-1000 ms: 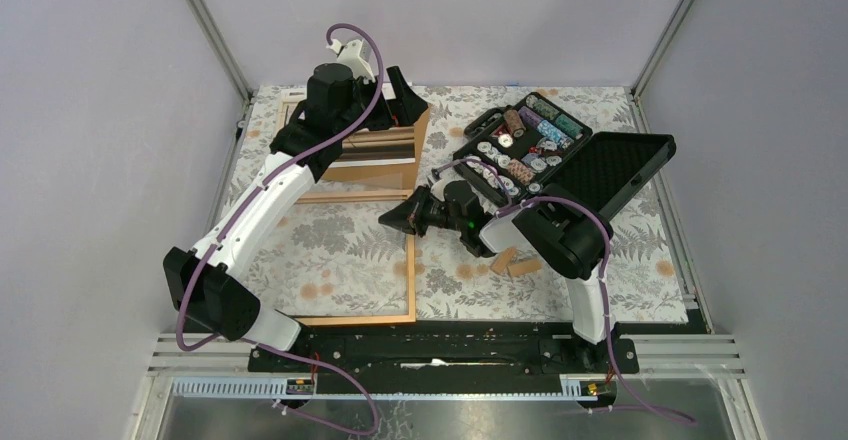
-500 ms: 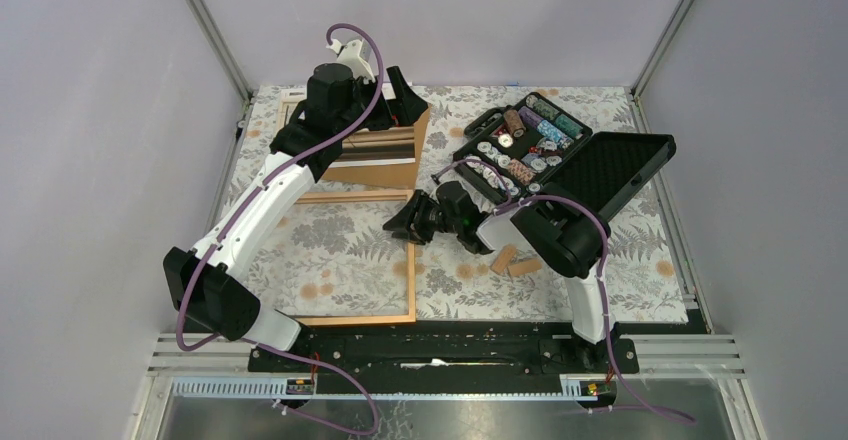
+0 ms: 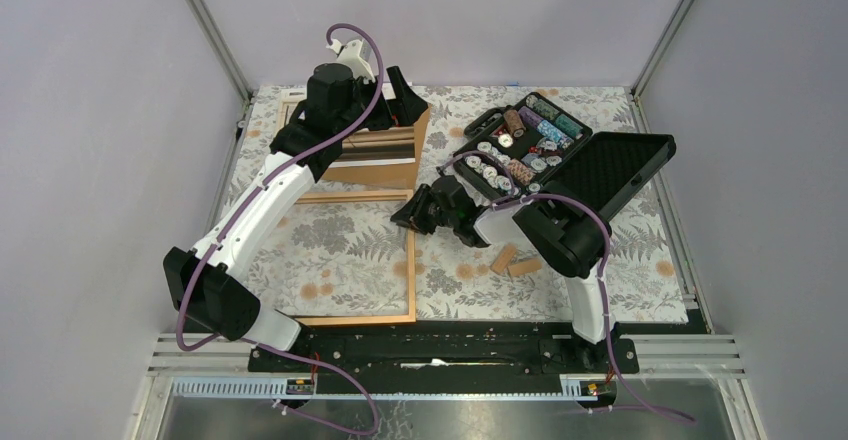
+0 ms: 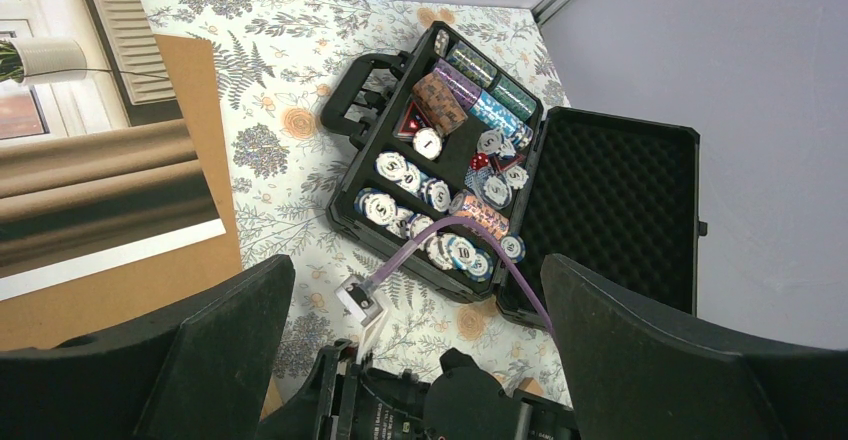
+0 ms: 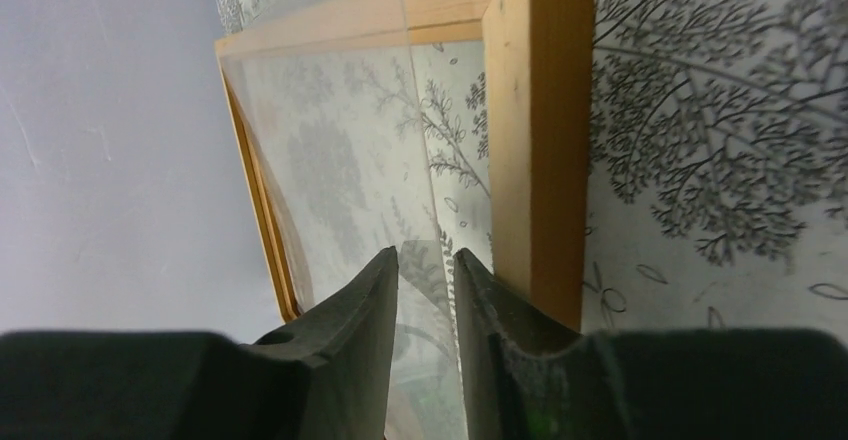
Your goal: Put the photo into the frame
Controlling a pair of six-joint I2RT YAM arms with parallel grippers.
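Right gripper (image 5: 425, 255) is moving at the frame's (image 5: 540, 140) inner edge, fingers nearly together, perhaps pinching its clear pane (image 5: 350, 140); I cannot tell. Beyond the frame, left gripper (image 4: 415, 270) hovers spread by the photo (image 4: 100, 175), ready to fetch it.

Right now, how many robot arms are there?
2: the left arm reaches far over the photo; the right arm is at the frame's right side. None seems hidden.
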